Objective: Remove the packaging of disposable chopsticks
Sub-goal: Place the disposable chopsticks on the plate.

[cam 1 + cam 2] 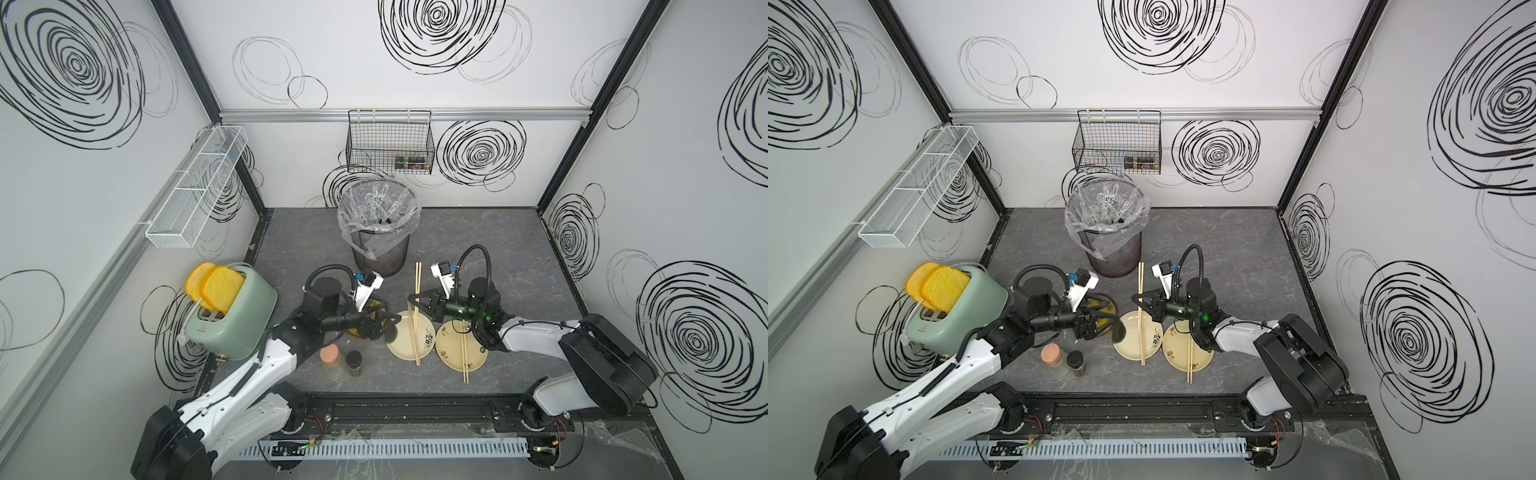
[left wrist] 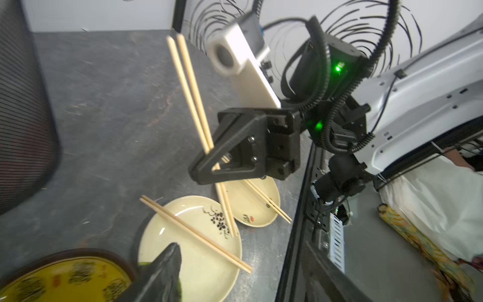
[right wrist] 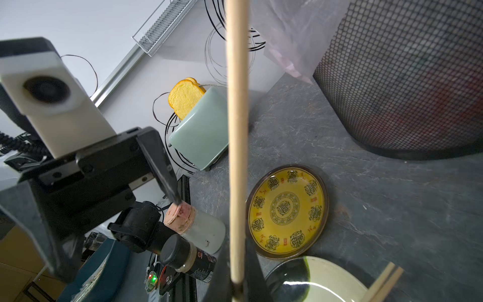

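My right gripper (image 1: pixel 412 298) (image 3: pixel 236 285) is shut on a bare pair of disposable chopsticks (image 1: pixel 418 278) (image 2: pixel 192 89) (image 3: pixel 236 130), held tilted with the lower end over a cream plate (image 1: pixel 397 351) (image 2: pixel 203 272). A second pair (image 2: pixel 196 234) lies across that plate, and a third (image 1: pixel 464 353) lies on the cream plate beside it (image 1: pixel 451 359). The packaging (image 1: pixel 376 203), clear sleeves with dark marks, sticks out of the bin. My left gripper (image 1: pixel 388 322) (image 2: pixel 241 245) is open with nothing in it, hovering at the left edge of the first cream plate, to the left of the right gripper.
The black mesh bin with a clear liner (image 1: pixel 380 257) stands at the back centre. A yellow patterned plate (image 3: pixel 286 210) lies under my left gripper. Two small jars (image 1: pixel 332 359) (image 1: pixel 354 362) stand in front, with a green toaster holding bread (image 1: pixel 230 320) at the left. A wire basket (image 1: pixel 390 141) hangs on the back wall.
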You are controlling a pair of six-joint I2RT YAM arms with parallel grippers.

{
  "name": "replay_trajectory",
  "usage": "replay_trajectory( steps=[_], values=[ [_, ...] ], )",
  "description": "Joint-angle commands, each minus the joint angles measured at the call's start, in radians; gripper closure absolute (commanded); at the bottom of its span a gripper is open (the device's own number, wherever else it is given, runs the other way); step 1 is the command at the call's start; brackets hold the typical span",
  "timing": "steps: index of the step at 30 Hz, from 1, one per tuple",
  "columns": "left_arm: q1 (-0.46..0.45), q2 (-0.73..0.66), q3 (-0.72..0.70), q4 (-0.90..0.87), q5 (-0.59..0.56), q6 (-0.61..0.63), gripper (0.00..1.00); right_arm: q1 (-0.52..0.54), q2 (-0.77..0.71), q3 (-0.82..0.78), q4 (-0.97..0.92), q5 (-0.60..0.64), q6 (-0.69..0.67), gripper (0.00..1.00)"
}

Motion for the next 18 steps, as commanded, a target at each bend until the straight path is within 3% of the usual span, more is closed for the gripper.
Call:
replay_trajectory(
  steps=[1,13,18],
  values=[
    [-0.056,0.072,-0.024,0.185,-0.005,-0.07,0.23,-0.014,-0.043,-0.022,0.08,-0.018,0.023,1.0],
    [-0.147,0.376,0.025,0.46,0.005,-0.17,0.32,-0.028,-0.072,-0.05,0.132,-0.024,0.05,1.0],
    [-0.149,0.442,0.049,0.51,0.001,-0.178,0.46,-0.029,-0.083,-0.053,0.132,-0.024,0.053,1.0]
  ],
)
